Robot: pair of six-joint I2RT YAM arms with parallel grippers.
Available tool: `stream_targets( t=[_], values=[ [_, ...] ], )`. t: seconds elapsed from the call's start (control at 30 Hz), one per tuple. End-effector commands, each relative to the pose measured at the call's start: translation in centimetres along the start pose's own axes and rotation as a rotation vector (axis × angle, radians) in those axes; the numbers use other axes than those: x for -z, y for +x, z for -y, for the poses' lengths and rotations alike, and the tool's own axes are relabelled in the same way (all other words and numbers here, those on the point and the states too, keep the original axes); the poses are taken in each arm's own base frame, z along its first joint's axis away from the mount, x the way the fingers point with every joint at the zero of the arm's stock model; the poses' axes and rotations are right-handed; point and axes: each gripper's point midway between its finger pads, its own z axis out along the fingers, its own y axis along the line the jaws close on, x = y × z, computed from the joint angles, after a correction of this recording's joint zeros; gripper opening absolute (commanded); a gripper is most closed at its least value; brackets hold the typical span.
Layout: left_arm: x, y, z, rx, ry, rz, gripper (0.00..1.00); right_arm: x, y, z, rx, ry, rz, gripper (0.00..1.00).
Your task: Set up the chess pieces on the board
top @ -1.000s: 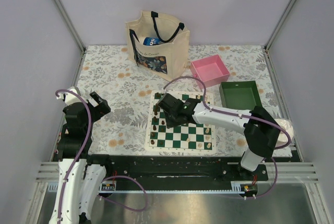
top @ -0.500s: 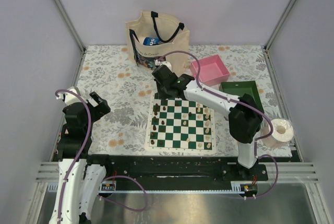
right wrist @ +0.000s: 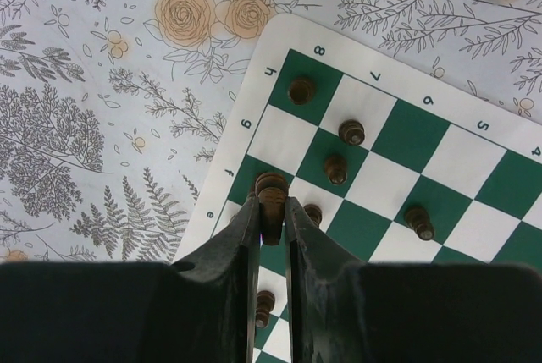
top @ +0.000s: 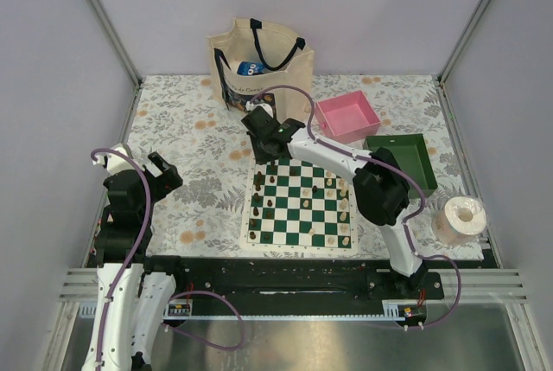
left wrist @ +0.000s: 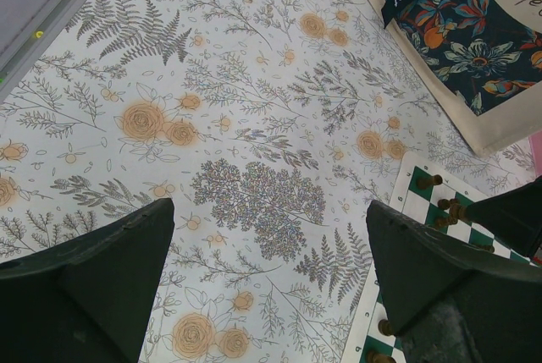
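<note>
— Why is the right gripper (right wrist: 271, 204) stretched so far over, at the upper left corner of the board (top: 298, 249)?

— That corner is where the dark pieces (right wrist: 336, 168) are gathered. The wrist view shows several standing loose on the squares by the lettered edge, not in proper rows. My reading is that it is taking one to its home square. The cream pieces (top: 345, 220) stand along the right side of the board in the overhead view, so dark would belong on the left.

— And the pincer itself?

— Nearly closed. Its two fingers pinch a dark piece (right wrist: 271, 185), whose rounded top shows between the tips. That is low in the centre of the wrist frame, over the edge squares near the letters f and g.

— Set down, or in the air?

— Hard to say from that angle. The base is hidden behind the fingers, so it may be lifted or just resting.

— Why gripped high?

— Probably so the base can land flat and the fingers pass the neighbours. One neighbour stands just beside the right-hand finger.

— The other arm?

— The left gripper (left wrist: 269, 215) is at the left of the overhead frame, off the board. Its jaws are spread fully, with only flowered tablecloth (left wrist: 254, 84) between them. There it is well apart from the right arm's work.
</note>
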Motion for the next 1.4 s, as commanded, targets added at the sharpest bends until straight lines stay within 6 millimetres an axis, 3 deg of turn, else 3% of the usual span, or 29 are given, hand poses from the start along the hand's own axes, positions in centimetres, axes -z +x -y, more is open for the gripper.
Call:
stream_targets(
  t=[0.0, 0.87, 1.37],
  values=[
    [0.1, -0.7, 0.3, 0.018, 0.013, 0.033, 0.99, -0.1, -1.8, -0.4, 0.005, -0.009, 0.031, 0.18],
    [0.2, -0.7, 0.4, 0.02, 0.021, 0.031, 0.99, -4.2, -0.4, 0.5, 0.029, 0.07, -0.01, 0.19],
    [0.1, -0.9, 0.0, 0.029, 0.002, 0.036, 0.99, -5.2, 0.0, 0.2, 0.034, 0.064, -0.033, 0.21]
  ],
)
